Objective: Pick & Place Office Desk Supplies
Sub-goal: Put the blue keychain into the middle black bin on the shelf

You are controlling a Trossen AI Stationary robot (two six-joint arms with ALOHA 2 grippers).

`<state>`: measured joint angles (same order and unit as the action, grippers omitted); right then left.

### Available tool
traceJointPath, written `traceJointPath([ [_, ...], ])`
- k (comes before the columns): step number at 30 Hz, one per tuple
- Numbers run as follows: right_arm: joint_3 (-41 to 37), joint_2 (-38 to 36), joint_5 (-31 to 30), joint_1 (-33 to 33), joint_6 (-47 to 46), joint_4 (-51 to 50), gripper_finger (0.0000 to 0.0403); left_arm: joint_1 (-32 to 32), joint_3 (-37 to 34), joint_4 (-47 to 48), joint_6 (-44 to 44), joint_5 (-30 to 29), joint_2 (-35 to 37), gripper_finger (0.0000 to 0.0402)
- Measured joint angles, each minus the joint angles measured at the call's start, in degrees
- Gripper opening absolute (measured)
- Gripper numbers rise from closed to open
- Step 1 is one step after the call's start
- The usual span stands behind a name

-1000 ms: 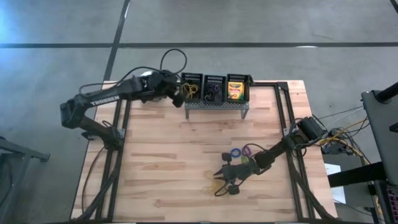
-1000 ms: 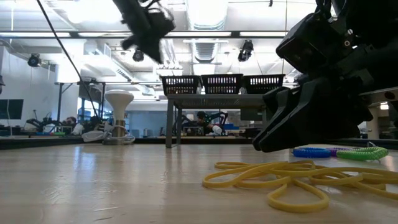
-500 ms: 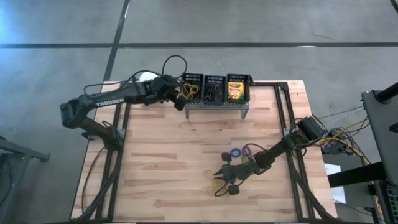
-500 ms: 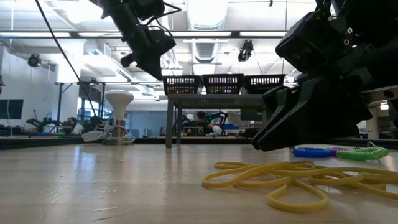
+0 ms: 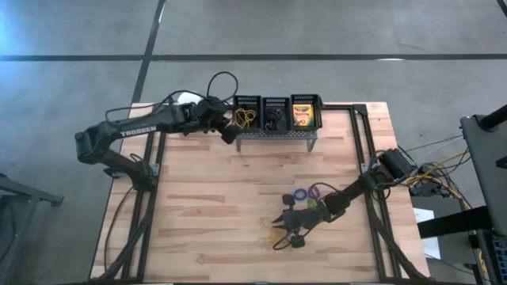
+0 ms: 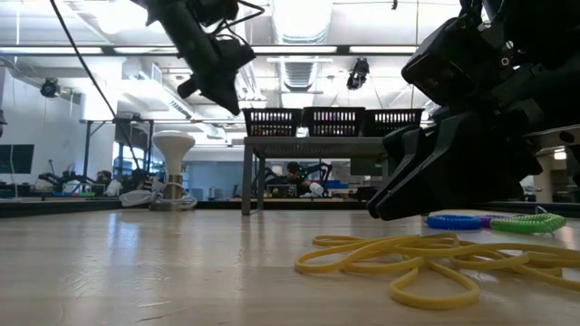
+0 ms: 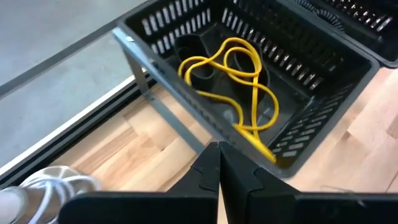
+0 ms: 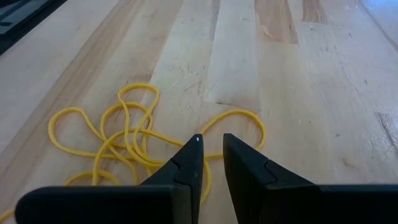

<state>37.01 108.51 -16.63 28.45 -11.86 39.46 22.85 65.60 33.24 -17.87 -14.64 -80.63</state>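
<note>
A tangle of yellow rubber bands point(image 8: 124, 137) lies on the wooden table near its front; it also shows in the high view point(image 5: 265, 229). My right gripper point(image 8: 211, 140) hovers low over the tangle, fingers a narrow gap apart and empty. Blue point(image 5: 300, 194), purple point(image 5: 315, 190) and green point(image 5: 313, 202) rings lie beside its arm. My left gripper point(image 7: 219, 149) is shut and empty at the left end of the grey stand point(image 5: 273, 133). The stand carries three black baskets: rubber bands point(image 7: 239, 87), small dark items point(image 5: 274, 113), and a crayon box point(image 5: 303, 116). My left gripper's shut fingertips point(image 7: 211, 163) stand close by the near left corner of the left basket point(image 7: 186, 102) and the stand's rim. I cannot tell whether they touch it.
A white ball-shaped object point(image 5: 186, 99) with a cable sits at the table's far left corner, behind my left arm. Bare wood spreads across the table's middle and left.
My left gripper has come down a little and toward the table's near edge, beside the left basket. The row of baskets has shifted slightly toward the table's right on the stand. My right gripper has kept still.
</note>
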Motion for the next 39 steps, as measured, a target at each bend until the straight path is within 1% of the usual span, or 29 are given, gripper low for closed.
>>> traceJointPath([
  [1, 0.00, 0.00, -0.26, 0.02, 0.02, -0.04, 0.0056, 0.00, 0.02, 0.81, 0.00, -0.16, 0.65, 0.0006],
  [3, -0.12, -0.78, -3.09, 0.57, -0.14, -1.04, 0.0056, -0.14, 0.00, 2.53, -0.04, -0.84, 2.38, 0.0006],
  [6, -0.20, -4.89, -10.66, 2.46, -0.15, -5.68, 0.0056, -2.63, -1.60, 4.40, -0.63, -3.84, 4.95, 0.0005],
  [10, -0.58, -13.42, -22.80, 6.07, -3.76, -18.13, 0.0056, -10.41, -7.34, 2.72, -3.15, -8.93, 8.03, 0.0002],
  [12, -0.91, -17.62, -25.48, 7.27, -7.79, -24.04, 0.0056, -15.53, -11.52, -0.74, -4.40, -10.89, 9.12, 0.0002],
  [14, -1.57, -21.18, -25.51, 7.81, -12.36, -29.15, 0.0056, -20.94, -16.22, -7.13, -5.57, -11.53, 9.34, 0.0001],
  [16, -2.56, -23.71, -25.28, 8.00, -17.11, -33.32, 0.0056, -26.62, -21.43, -15.74, -6.14, -11.55, 9.02, 0.0001],
  [19, -5.59, -26.62, -24.40, 7.98, -23.77, -36.25, 0.0056, -34.69, -29.37, -34.43, -6.14, -11.60, 6.96, 0.0001],
  [21, -8.26, -27.91, -23.00, 7.93, -26.46, -35.83, 0.0056, -39.45, -34.20, -47.60, -6.14, -12.24, 4.57, 0.0001],
  [23, -11.05, -28.52, -22.84, 7.93, -28.41, -34.33, 0.0057, -43.42, -38.12, -61.08, -6.15, -13.51, 1.33, 0.0001],
  [26, -14.73, -29.02, -22.42, 7.89, -28.08, -26.93, 0.0066, -47.60, -40.91, -74.81, -6.12, -16.78, -4.89, 0.0001],
  [28, -16.43, -28.96, -21.50, 7.70, -27.14, -21.89, 0.0080, -49.11, -40.96, -79.70, -6.17, -19.01, -9.26, 0.0001],
  [30, -17.68, -29.01, -20.41, 7.54, -26.73, -19.58, 0.0097, -49.56, -39.32, -82.76, -6.18, -19.69, -13.75, 0.0001],
  [35, -18.88, -27.91, -20.39, 7.26, -26.27, -19.50, 0.0132, -49.27, -33.00, -82.42, -5.06, -19.97, -23.45, 0.0001],
  [39, -19.04, -26.21, -20.63, 7.23, -24.26, -19.36, 0.0144, -49.00, -28.81, -79.72, -3.12, -20.02, -28.10, 0.0008],
])
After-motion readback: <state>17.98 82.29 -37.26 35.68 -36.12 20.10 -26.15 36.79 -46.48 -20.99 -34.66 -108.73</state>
